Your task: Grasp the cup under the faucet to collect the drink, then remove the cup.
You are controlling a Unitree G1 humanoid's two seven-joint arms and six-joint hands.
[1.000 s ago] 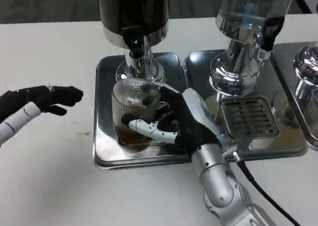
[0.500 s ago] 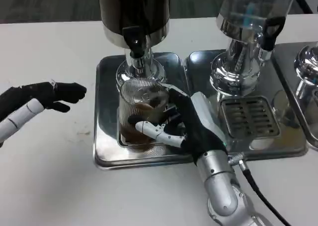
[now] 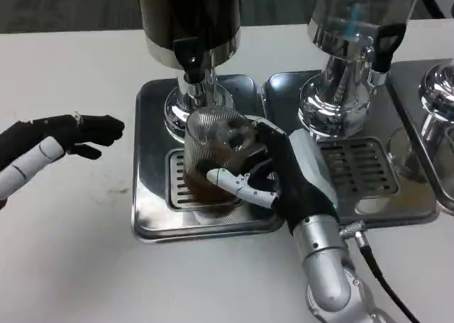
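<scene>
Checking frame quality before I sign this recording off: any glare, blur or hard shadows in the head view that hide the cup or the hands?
Head view: sharp, evenly lit, no motion blur. Bright glare on the chrome dispenser bases and the steel drip tray, but none over the ribbed clear glass cup. The right hand gripping the cup and the left hand over the white table read clearly; shadows are soft.

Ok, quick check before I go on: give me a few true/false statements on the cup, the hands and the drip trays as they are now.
1. The right hand grips the ribbed glass cup. True.
2. The cup is empty. False: dark drink sits in it.
3. The left hand holds the dispenser's tap. False: it hovers over the bare table, holding nothing.
4. The cup is above the left drip tray. True.
5. The right drip tray's grate has a cup on it. False: it is bare.
</scene>
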